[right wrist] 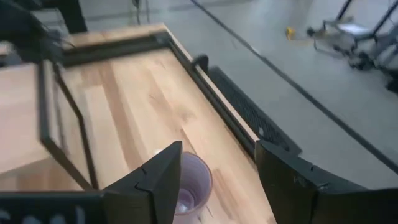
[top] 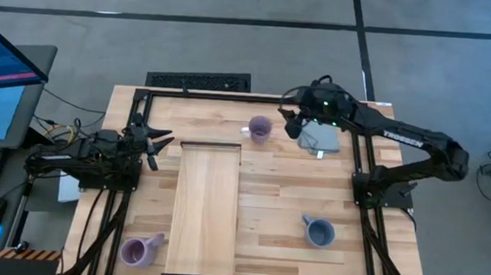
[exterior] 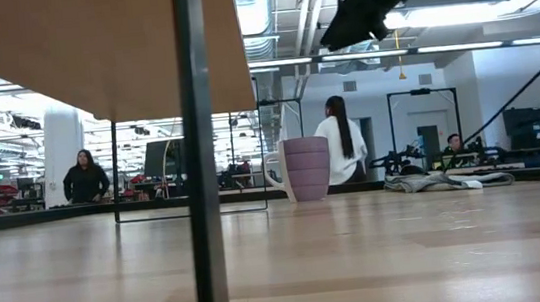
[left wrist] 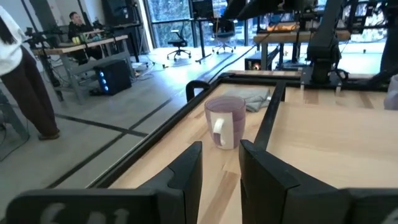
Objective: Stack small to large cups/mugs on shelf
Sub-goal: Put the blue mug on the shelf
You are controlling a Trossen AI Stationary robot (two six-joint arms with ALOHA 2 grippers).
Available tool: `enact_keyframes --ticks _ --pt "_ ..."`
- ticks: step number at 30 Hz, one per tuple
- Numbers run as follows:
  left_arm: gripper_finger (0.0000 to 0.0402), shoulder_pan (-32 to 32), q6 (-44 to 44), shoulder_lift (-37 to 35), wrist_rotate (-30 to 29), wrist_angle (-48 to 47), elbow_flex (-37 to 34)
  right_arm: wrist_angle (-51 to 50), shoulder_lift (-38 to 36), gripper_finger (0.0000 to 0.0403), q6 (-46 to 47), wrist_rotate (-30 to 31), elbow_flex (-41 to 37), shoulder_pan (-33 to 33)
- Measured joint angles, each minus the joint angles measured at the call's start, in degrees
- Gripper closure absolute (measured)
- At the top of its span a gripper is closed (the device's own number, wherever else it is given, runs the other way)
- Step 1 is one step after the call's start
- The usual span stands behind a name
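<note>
high view: the right gripper [top: 291,123] hangs just right of the far lavender mug [top: 260,128], beside the grey cloth [top: 322,138]; the left gripper [top: 154,142] waits at the shelf [top: 205,213]'s far-left corner.

low view: the mug [exterior: 306,168] stands upright, untouched.

left wrist view: jaws part-open, empty; the mug [left wrist: 225,121] lies well beyond.

right wrist view: jaws part-open, empty; the mug [right wrist: 190,183] sits below, near one finger [right wrist: 163,174].
</note>
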Motion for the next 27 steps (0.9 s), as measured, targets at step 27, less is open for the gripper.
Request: enact_keyframes --ticks 27 --pt "0.0303 0.0 0.0 0.0 0.0 -11.1 0.0 -7.6 5.4 0.0178 14.9 -0.2 6.7 7.1"
